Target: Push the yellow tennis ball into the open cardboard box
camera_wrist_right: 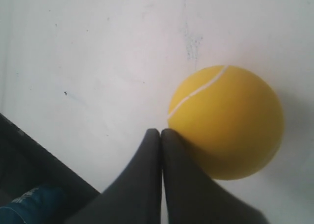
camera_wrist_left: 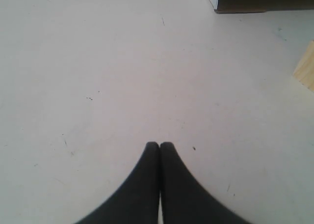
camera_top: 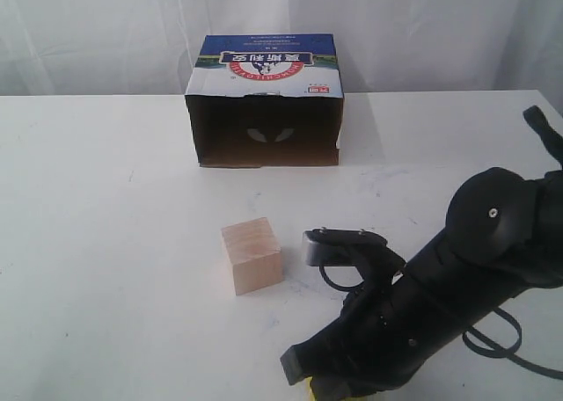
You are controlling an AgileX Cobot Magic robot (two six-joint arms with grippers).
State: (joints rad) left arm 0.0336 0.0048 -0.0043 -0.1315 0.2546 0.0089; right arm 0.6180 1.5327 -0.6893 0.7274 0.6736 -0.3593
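Note:
The yellow tennis ball [camera_wrist_right: 228, 121] lies on the white table, its white seam showing. My right gripper [camera_wrist_right: 160, 131] is shut, and the side of one finger rests against the ball. In the exterior view the right arm [camera_top: 440, 287] covers the ball near the table's front edge; only a yellow sliver [camera_top: 311, 386] shows. The open cardboard box [camera_top: 264, 102] stands at the back middle, its dark opening facing the front. My left gripper [camera_wrist_left: 159, 144] is shut over bare table with nothing in it; a corner of the box [camera_wrist_left: 255, 0] shows far ahead of it.
A pale wooden cube [camera_top: 252, 255] stands between the ball and the box, left of the right arm; its edge [camera_wrist_left: 306, 69] shows in the left wrist view. White curtains hang behind the table [camera_top: 88, 199].

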